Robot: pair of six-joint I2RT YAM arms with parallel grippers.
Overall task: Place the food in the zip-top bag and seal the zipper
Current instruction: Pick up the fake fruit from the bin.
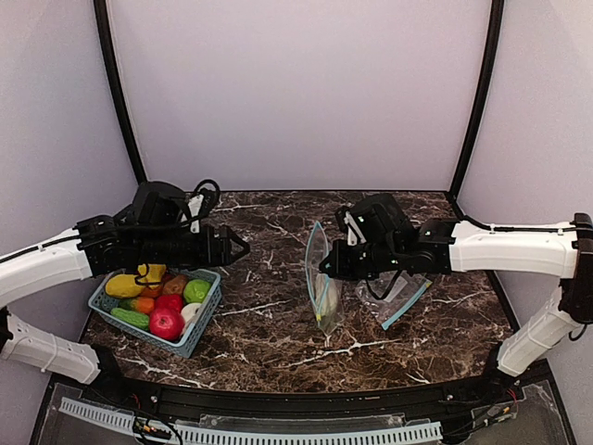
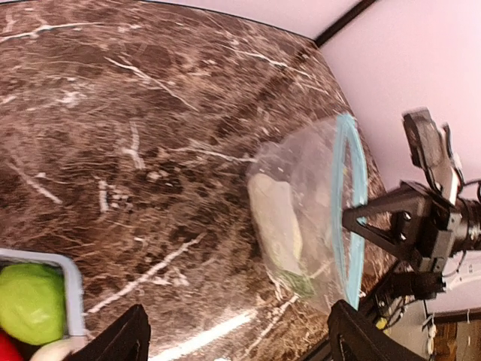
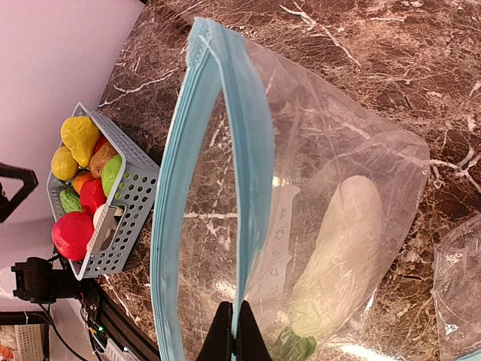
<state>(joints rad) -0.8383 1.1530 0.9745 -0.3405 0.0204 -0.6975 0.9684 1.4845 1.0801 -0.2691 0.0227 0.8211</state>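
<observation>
A clear zip-top bag (image 1: 321, 278) with a blue zipper stands open at the table's middle. A cream-white vegetable with a green end (image 3: 338, 256) lies inside it, also in the left wrist view (image 2: 274, 226). My right gripper (image 3: 237, 340) is shut on one side of the bag's blue rim (image 3: 252, 150) and holds it up; in the top view it (image 1: 326, 264) is at the bag's right. The other food, red (image 1: 166, 323), yellow (image 1: 123, 286), green (image 1: 195, 290) and orange pieces, sits in a teal basket (image 1: 206, 315). My left gripper (image 1: 236, 246) is open and empty above the basket's far right, facing the bag (image 2: 308, 210).
A second clear bag (image 1: 403, 297) with a blue zipper lies flat under my right arm, its corner in the right wrist view (image 3: 458, 286). The basket stands at the near left (image 3: 128, 218). White walls and black posts close in the marble table.
</observation>
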